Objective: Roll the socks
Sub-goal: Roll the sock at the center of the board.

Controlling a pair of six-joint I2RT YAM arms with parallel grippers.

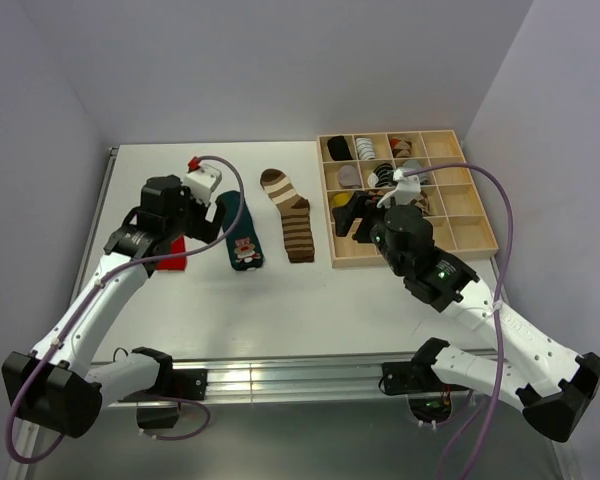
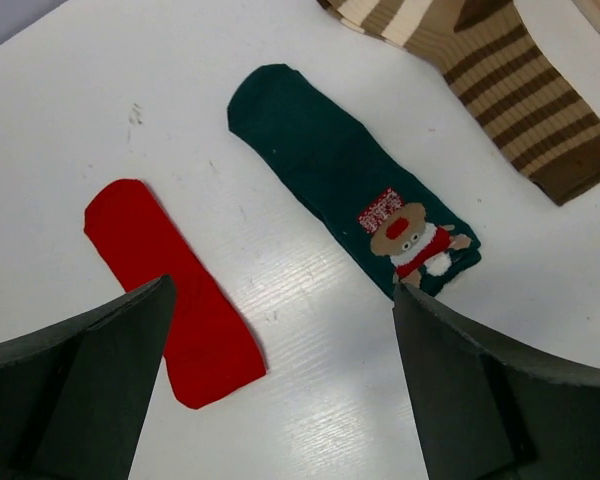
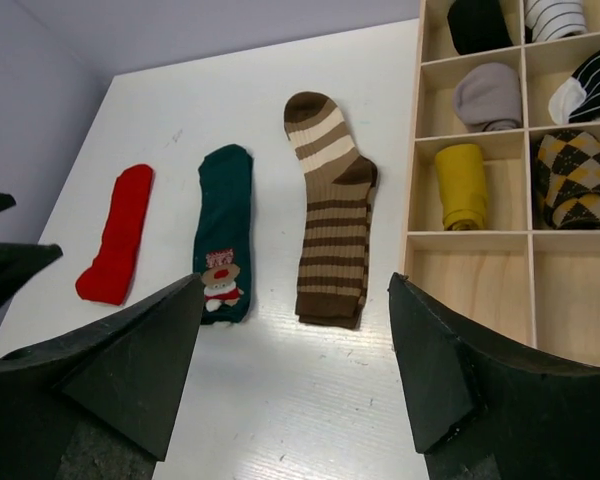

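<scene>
Three socks lie flat side by side on the white table. The plain red sock [image 1: 173, 256] [image 2: 170, 290] is leftmost and partly under my left arm in the top view. The dark teal sock [image 1: 243, 235] [image 2: 340, 175] with a white-and-red figure is in the middle. The brown-and-cream striped sock [image 1: 290, 215] [image 3: 330, 220] is on the right. My left gripper [image 1: 218, 214] [image 2: 282, 290] is open and empty, hovering above the table between the red and teal socks. My right gripper [image 1: 342, 218] [image 3: 295, 282] is open and empty, above the tray's left edge, facing the socks.
A wooden compartment tray [image 1: 480, 250] [image 3: 470, 236] stands at the right. It holds rolled bundles, among them yellow [image 3: 460, 185], grey [image 3: 487, 97] and black [image 3: 477, 22]; its near compartments are empty. Grey walls close in the table at the back and sides.
</scene>
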